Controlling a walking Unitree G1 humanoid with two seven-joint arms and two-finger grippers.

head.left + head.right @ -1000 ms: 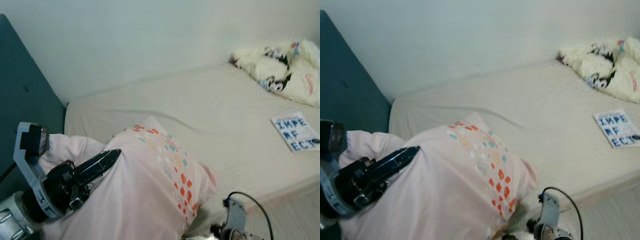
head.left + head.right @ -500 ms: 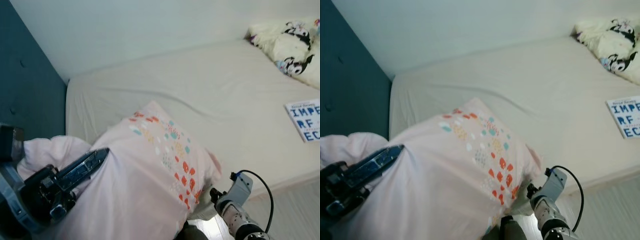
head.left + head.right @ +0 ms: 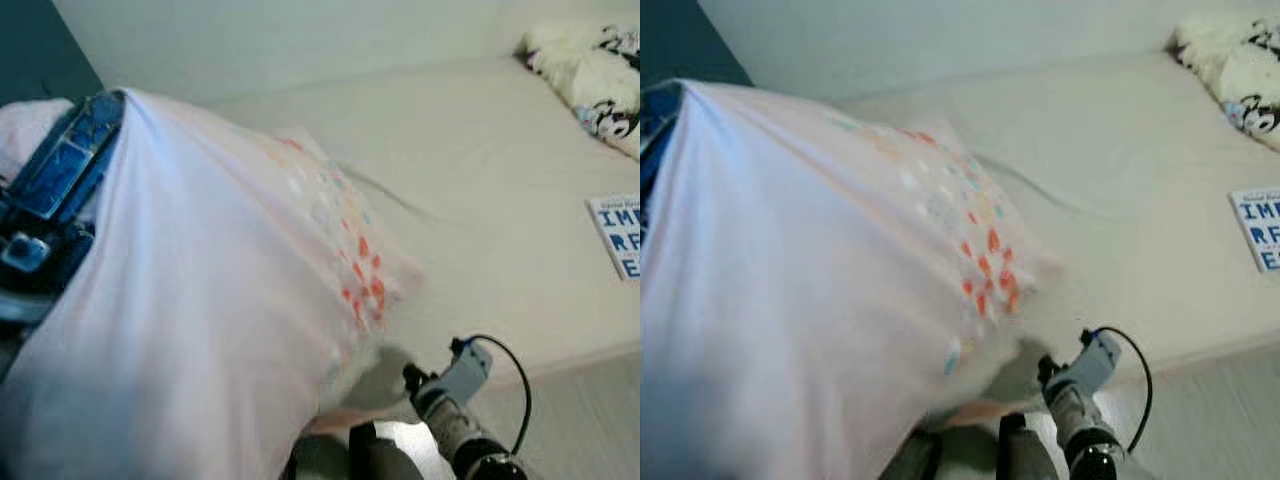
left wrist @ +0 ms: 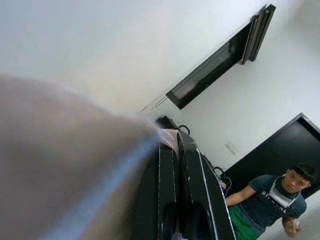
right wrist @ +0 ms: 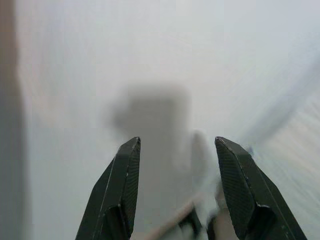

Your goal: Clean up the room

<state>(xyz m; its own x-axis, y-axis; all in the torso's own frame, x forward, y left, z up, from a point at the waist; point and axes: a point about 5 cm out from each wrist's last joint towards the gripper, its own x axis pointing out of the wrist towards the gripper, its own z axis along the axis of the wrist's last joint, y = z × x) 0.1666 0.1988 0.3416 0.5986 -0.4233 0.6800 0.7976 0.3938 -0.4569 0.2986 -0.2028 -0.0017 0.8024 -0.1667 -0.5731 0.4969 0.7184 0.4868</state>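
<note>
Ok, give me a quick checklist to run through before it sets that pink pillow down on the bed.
1. Left end effector shut on the pink pillow: ok, fabric pinched between its fingers.
2. Right end effector free: ok, fingers open, nothing between them.
3. Pillow lifted off the bed: cannot tell, its lower edge is hidden.
4. Landing spot on the sheet free: ok, bare beside the pillow.
5. Book and patterned blanket out of the way: ok, at the bed's far right.
6. Person away from the arms: ok, back by the dark door.

The pillow is soft matt pink cloth with printed specks. The bed wears smooth matt cream sheeting. At 2 o'clock lies a fleecy blanket.
</note>
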